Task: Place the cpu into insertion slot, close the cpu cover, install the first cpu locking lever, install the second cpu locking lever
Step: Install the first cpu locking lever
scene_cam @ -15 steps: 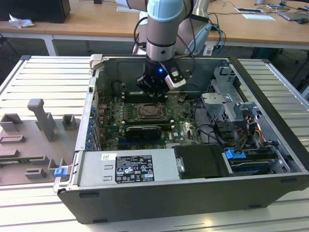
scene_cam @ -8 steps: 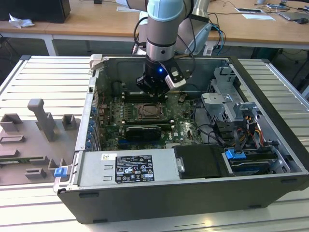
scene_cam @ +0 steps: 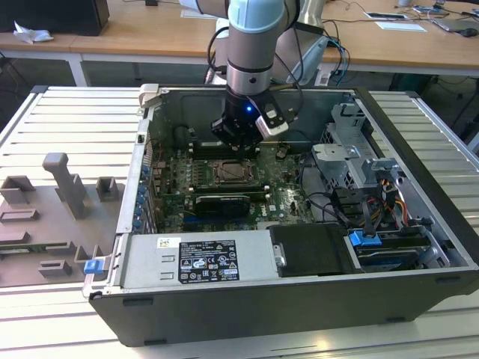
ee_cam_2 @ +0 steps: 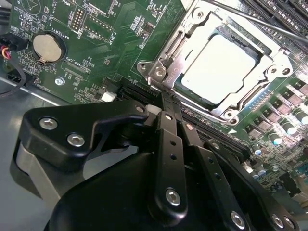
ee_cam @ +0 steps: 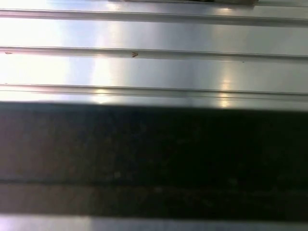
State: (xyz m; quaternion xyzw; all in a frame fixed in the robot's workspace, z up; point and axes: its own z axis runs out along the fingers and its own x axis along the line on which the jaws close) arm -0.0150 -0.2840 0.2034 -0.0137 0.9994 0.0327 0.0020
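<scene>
Closed empty gripper (ee_cam_2: 166, 103) at cpu cover (ee_cam_2: 211, 108) edge, cpu (ee_cam_2: 219, 67) seated

Gripper (ee_cam_2: 166, 108) linkage fills the near half of the second wrist view, hiding the board (ee_cam_2: 96, 57) under it; fingertips meet at the socket's edge, gap too tight to judge. Cover (ee_cam_2: 211, 108) corner tucked behind them. In the exterior view the cpu (scene_cam: 229, 173) is too small for detail.

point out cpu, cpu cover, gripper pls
cpu (ee_cam_2: 219, 70), second wrist view, middle of its pale metal face.
cpu cover (ee_cam_2: 166, 65), second wrist view, frame corner beside the chip.
gripper (ee_cam_2: 168, 108), second wrist view, fingertips.
</scene>
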